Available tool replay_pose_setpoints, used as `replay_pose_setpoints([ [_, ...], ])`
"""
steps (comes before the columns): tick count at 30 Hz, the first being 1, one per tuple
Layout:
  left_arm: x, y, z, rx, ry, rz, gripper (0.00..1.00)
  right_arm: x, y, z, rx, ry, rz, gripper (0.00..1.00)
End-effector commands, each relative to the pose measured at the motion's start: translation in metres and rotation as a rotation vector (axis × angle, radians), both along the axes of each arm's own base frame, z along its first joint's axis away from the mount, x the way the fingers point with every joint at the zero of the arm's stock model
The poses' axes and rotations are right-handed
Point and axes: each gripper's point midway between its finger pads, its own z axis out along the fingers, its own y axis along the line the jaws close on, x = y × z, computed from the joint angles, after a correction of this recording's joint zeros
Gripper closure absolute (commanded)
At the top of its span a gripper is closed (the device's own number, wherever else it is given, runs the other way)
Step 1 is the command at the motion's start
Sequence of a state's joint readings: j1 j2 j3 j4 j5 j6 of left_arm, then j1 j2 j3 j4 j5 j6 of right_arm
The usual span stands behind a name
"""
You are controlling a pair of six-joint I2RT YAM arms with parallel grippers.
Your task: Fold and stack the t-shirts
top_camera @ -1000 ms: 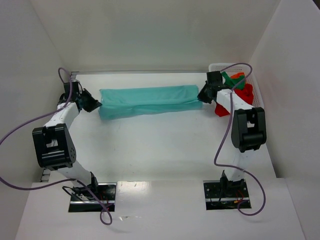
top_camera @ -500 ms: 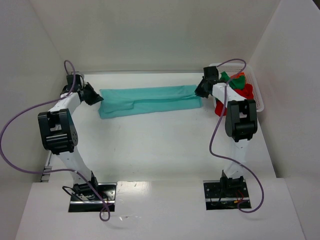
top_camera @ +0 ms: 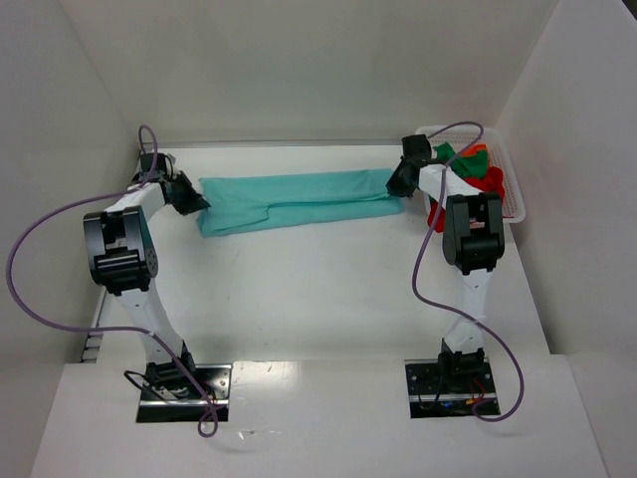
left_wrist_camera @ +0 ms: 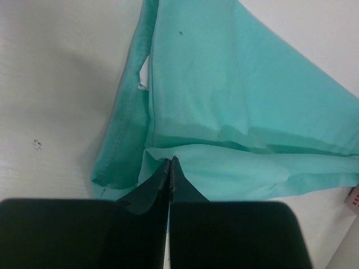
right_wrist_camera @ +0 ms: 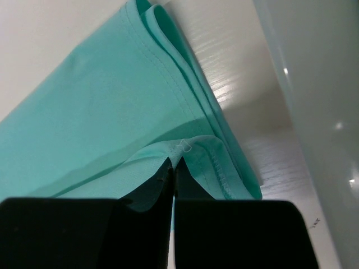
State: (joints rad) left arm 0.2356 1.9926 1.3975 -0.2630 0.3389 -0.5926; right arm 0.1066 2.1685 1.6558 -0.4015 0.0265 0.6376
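You've got the teal shirt [top_camera: 299, 199] lying stretched across the far side of the table [top_camera: 318, 289], with your left fingers [left_wrist_camera: 158, 186] and right fingers [right_wrist_camera: 160, 185] each pinched tight on one end.

Overhead, two wrist close-ups on t-shirt [top_camera: 299, 196]

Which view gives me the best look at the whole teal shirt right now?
Top external: it shows the teal shirt end to end, a long folded band between the left gripper and right gripper. Each wrist view shows only the pinched end nearest its fingers.
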Motion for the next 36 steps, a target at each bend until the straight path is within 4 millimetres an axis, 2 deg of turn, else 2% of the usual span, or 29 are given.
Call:
replay_pose_setpoints([
  [1, 0.013, 0.010, 0.006, 0.031, -0.036, -0.018, 1.00, 0.017, -0.014, 0.016, -0.035, -0.052, -0.032, 1.00],
  [2, 0.012, 0.010, 0.001, 0.028, -0.027, -0.018, 1.00, 0.017, -0.014, 0.016, -0.035, -0.052, -0.032, 1.00],
  [3, 0.015, 0.009, 0.006, 0.023, -0.040, -0.025, 1.00, 0.018, -0.022, 0.016, -0.043, -0.053, -0.049, 1.00],
  [5, 0.014, 0.009, -0.003, 0.024, -0.024, -0.032, 1.00, 0.013, -0.022, 0.010, -0.045, -0.033, -0.048, 1.00],
  [6, 0.018, 0.010, 0.001, 0.027, -0.036, -0.031, 1.00, 0.011, -0.022, 0.012, -0.045, -0.033, -0.048, 1.00],
  [10, 0.020, 0.011, 0.002, 0.038, -0.038, -0.045, 1.00, -0.009, -0.023, 0.013, -0.033, -0.019, -0.065, 1.00],
  [11, 0.020, 0.011, 0.002, 0.038, -0.038, -0.045, 1.00, -0.008, -0.023, 0.025, -0.030, -0.046, -0.065, 1.00],
  [13, 0.018, 0.011, 0.006, 0.046, -0.042, -0.053, 1.00, -0.014, -0.026, 0.029, -0.038, -0.049, -0.072, 1.00],
  [15, 0.019, 0.011, 0.011, 0.049, -0.053, -0.053, 1.00, -0.015, -0.027, 0.047, -0.041, -0.083, -0.079, 1.00],
  [16, 0.017, 0.011, 0.015, 0.050, -0.058, -0.053, 1.00, -0.021, -0.028, 0.044, -0.043, -0.071, -0.078, 1.00],
  [17, 0.017, 0.011, 0.022, 0.054, -0.073, -0.052, 1.00, -0.021, -0.028, 0.050, -0.041, -0.084, -0.079, 1.00],
  [21, 0.009, 0.007, 0.034, 0.057, -0.094, -0.065, 1.00, -0.032, -0.029, 0.064, -0.039, -0.103, -0.079, 1.00],
  [22, 0.007, 0.005, 0.038, 0.055, -0.098, -0.078, 1.00, -0.036, -0.029, 0.058, -0.041, -0.088, -0.079, 1.00],
  [28, -0.014, -0.001, 0.053, 0.051, -0.109, -0.084, 1.00, -0.049, -0.028, 0.069, -0.025, -0.111, -0.080, 1.00],
  [29, -0.014, -0.001, 0.063, 0.063, -0.133, -0.090, 1.00, -0.052, -0.028, 0.070, -0.025, -0.111, -0.080, 1.00],
  [33, -0.024, -0.002, 0.067, 0.071, -0.129, -0.084, 1.00, -0.061, -0.029, 0.073, -0.024, -0.114, -0.080, 1.00],
  [34, -0.024, -0.002, 0.067, 0.071, -0.129, -0.084, 1.00, -0.067, -0.030, 0.065, -0.027, -0.095, -0.080, 1.00],
  [35, -0.026, -0.001, 0.067, 0.079, -0.127, -0.077, 1.00, -0.064, -0.029, 0.072, -0.024, -0.117, -0.080, 1.00],
  [36, -0.028, -0.001, 0.066, 0.076, -0.118, -0.077, 1.00, -0.067, -0.031, 0.068, -0.032, -0.107, -0.086, 1.00],
])
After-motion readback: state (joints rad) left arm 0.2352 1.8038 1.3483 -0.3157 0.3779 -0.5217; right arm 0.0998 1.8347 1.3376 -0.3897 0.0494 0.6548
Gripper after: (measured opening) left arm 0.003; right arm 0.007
